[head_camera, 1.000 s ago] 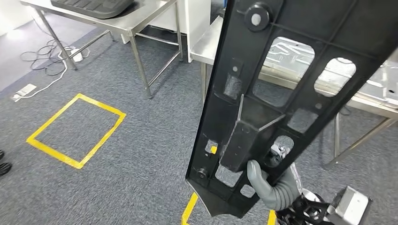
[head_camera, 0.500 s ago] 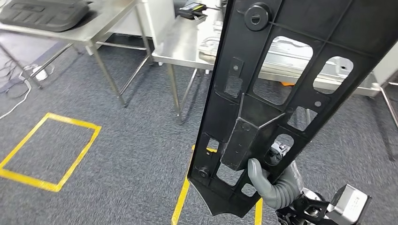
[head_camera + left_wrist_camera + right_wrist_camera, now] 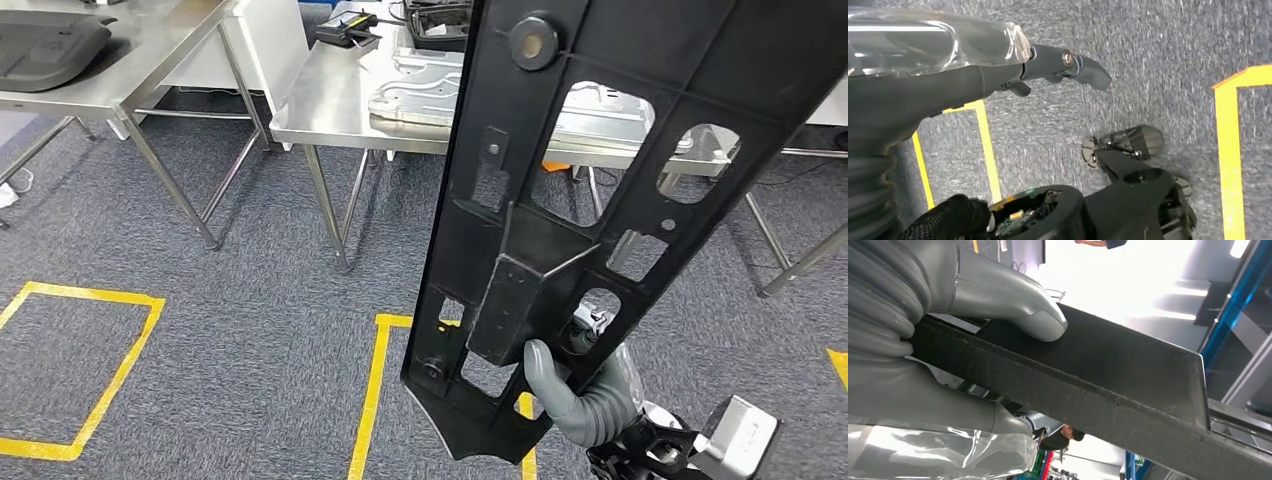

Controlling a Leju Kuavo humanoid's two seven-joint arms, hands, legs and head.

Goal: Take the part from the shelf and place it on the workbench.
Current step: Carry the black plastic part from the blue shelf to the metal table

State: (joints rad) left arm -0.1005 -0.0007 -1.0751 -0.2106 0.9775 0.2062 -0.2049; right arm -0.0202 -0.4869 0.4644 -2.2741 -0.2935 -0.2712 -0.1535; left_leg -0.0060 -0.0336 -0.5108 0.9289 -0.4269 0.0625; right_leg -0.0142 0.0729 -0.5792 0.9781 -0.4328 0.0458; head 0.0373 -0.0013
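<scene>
A long black part (image 3: 600, 200) is gripped upright near its lower end by the right hand (image 3: 580, 395), in front of the steel workbench (image 3: 330, 105); the left hand is open and empty.

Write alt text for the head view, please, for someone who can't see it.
The robot's right hand holds a long black plastic part upright, close to the camera. Behind it a steel workbench with metal plates stands on grey carpet marked with yellow tape.
</scene>
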